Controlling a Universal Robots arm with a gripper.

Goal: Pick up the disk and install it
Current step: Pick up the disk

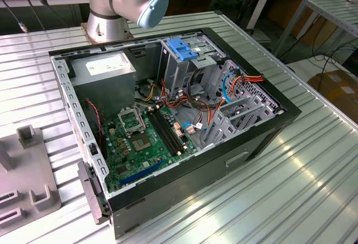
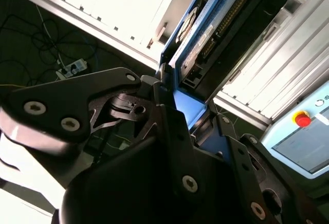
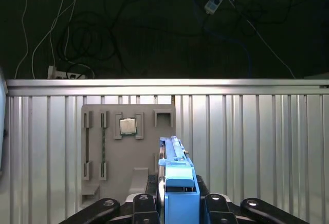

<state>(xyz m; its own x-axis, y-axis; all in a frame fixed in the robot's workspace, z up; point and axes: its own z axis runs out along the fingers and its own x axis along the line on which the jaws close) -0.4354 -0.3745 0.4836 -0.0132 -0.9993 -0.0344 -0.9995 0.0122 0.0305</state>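
Observation:
My gripper (image 3: 177,206) is shut on the disk (image 3: 176,175), which stands edge-on between the black fingers (image 3: 141,203) with its blue carrier frame toward the camera. In the second wrist view the disk (image 2: 205,34) shows its flat metal side with a white label, a connector row and a blue edge, rising from the gripper (image 2: 180,108). It hangs above the ribbed metal table, over a grey fixture plate (image 3: 103,157). In the exterior view the open computer case (image 1: 263,137) lies on the table with the arm's base behind it.
Inside the case are a grey power-supply box (image 1: 103,67), a metal drive cage topped by a blue bracket (image 1: 183,49), a green motherboard (image 1: 142,140) and loose cables. A grey fixture plate (image 1: 28,191) lies at the exterior view's left; a small chip (image 3: 128,126) sits in it.

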